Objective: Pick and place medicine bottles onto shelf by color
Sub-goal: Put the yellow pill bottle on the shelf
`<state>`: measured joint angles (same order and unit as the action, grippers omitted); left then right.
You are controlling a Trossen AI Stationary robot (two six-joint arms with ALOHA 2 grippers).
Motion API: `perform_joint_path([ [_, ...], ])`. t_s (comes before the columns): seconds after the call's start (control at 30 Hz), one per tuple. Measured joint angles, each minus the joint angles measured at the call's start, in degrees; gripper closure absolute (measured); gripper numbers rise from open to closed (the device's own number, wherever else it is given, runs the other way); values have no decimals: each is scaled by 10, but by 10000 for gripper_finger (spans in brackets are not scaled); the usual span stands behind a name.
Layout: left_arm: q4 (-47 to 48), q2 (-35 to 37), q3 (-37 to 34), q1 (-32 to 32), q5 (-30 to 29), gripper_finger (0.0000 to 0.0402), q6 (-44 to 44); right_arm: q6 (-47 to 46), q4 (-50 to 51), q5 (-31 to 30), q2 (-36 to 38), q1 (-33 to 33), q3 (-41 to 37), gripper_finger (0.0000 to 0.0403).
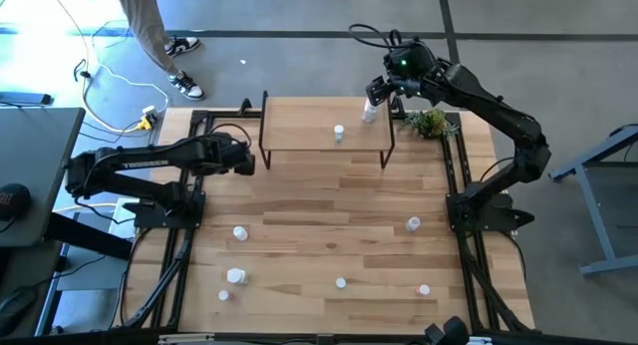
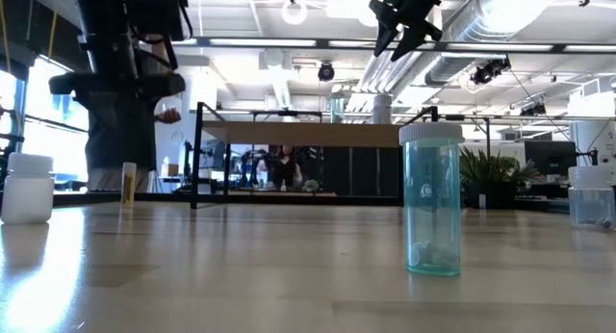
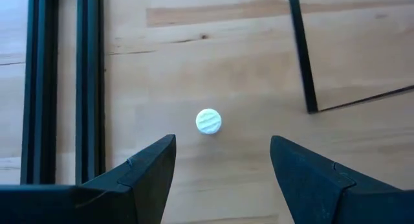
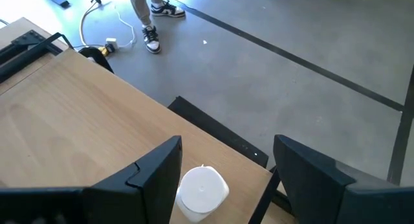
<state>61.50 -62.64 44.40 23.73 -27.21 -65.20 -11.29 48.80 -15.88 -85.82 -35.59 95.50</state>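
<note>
Right gripper (image 4: 223, 185): fingers (image 4: 152, 179) spread, with a white-capped bottle (image 4: 202, 190) standing between them; contact between pads and bottle cannot be confirmed. In the high view this gripper (image 1: 380, 94) is at the far right corner of the shelf (image 1: 299, 126), where the same bottle (image 1: 370, 109) stands at the board's edge. The right arm reaches in from its base on the desk's right side.

Left gripper (image 3: 223, 169): fingers (image 3: 145, 175) spread, holding nothing, above the desk (image 1: 329, 200). A small white-capped bottle stands on the wood beyond the fingertips, not touching them. In the high view the left gripper (image 1: 247, 158) is just beside the shelf's near left leg.

Shelf: a small teal bottle with a white cap (image 1: 339, 133) stands near the middle of the board, well apart from the one at the corner.

Desk, near half: loose bottles stand at left (image 1: 239, 232), lower left (image 1: 235, 276), beside it (image 1: 223, 295), centre front (image 1: 340, 282), right (image 1: 413, 223) and lower right (image 1: 424, 290), all apart from one another. The low view shows a pale teal bottle (image 2: 432, 198) with a white cap upright in the foreground.

Surroundings: a small green plant (image 1: 431, 122) sits by the shelf's right end. A person's legs and shoes (image 1: 185, 84) are on the floor beyond the desk.
</note>
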Motion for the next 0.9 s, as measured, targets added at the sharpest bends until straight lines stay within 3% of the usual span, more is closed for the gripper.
perform_joint_path([
  [0.3,2,13,7,23,80,158,153,-2,1,0,0,0,0,167],
  [0.63,13,8,40,108,111,158,296,-2,1,3,0,0,0,167],
  [0.9,13,-25,40,139,118,158,308,-5,1,14,0,0,0,167],
])
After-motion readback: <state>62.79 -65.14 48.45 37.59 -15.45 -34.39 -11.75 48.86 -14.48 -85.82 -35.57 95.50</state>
